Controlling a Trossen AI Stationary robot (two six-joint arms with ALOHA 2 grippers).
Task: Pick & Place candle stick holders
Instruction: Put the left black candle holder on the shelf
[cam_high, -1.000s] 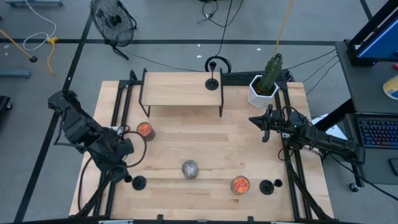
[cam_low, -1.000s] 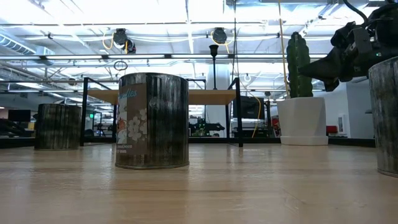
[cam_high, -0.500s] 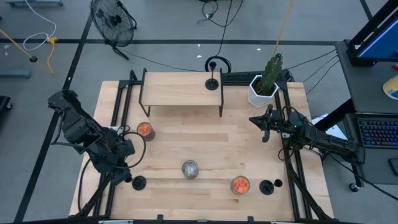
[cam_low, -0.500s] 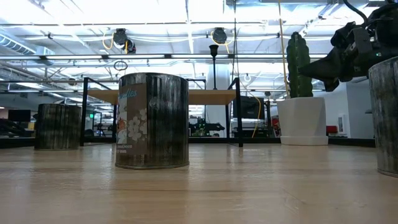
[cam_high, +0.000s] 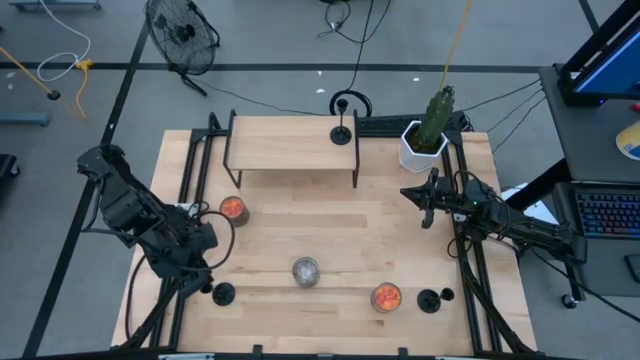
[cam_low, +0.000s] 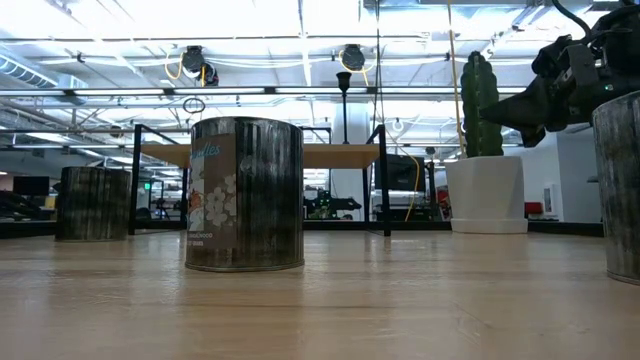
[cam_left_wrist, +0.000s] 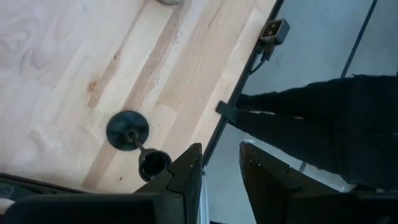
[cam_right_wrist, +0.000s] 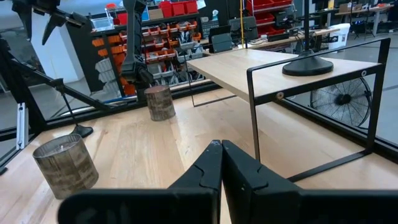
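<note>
Three black candle stick holders stand on their disc bases. One (cam_high: 342, 134) is on the wooden shelf, one (cam_high: 222, 294) at the near left and one (cam_high: 428, 300) at the near right. My left gripper (cam_high: 203, 282) hangs open over the table's near left edge, fingers pointing down, just left of the near left holder (cam_left_wrist: 130, 132). That holder stands beside the fingers and is not between them. My right gripper (cam_high: 424, 207) is shut and empty, above the table's right side; it also shows in its own wrist view (cam_right_wrist: 221, 152).
A silver can (cam_high: 305, 270) stands at the near middle, with orange-filled jars at left (cam_high: 232, 208) and near right (cam_high: 386, 296). The black-framed shelf (cam_high: 290, 150) spans the far side. A potted cactus (cam_high: 427, 135) is at the far right. Bare wood lies in the table's middle.
</note>
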